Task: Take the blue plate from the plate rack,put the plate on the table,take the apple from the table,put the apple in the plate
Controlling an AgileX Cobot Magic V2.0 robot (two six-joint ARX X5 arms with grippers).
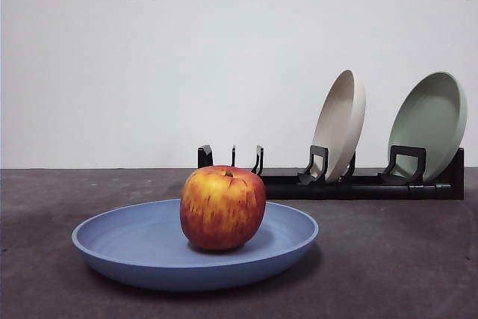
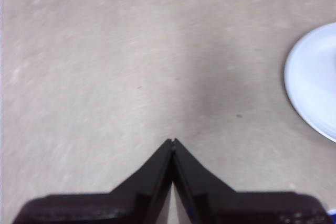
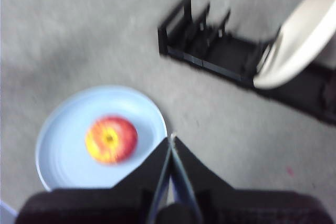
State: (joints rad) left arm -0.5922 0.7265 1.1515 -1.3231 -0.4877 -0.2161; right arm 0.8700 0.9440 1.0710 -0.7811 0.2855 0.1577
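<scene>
Resting in the middle of the blue plate (image 1: 142, 248) on the table (image 1: 388, 259), the apple (image 1: 222, 208) marks the final step apparently done; both grippers, left gripper (image 2: 172, 141) and right gripper (image 3: 172, 138), are clenched empty, nothing remains but retreat.

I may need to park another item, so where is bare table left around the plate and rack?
Bare dark grey table lies left of the light-blue round plate, and a strip runs between it and the black plastic rack. The plate's centre is taken by the red apple. The rack's right half is crowded by the upright beige plate and pale green plate.
</scene>
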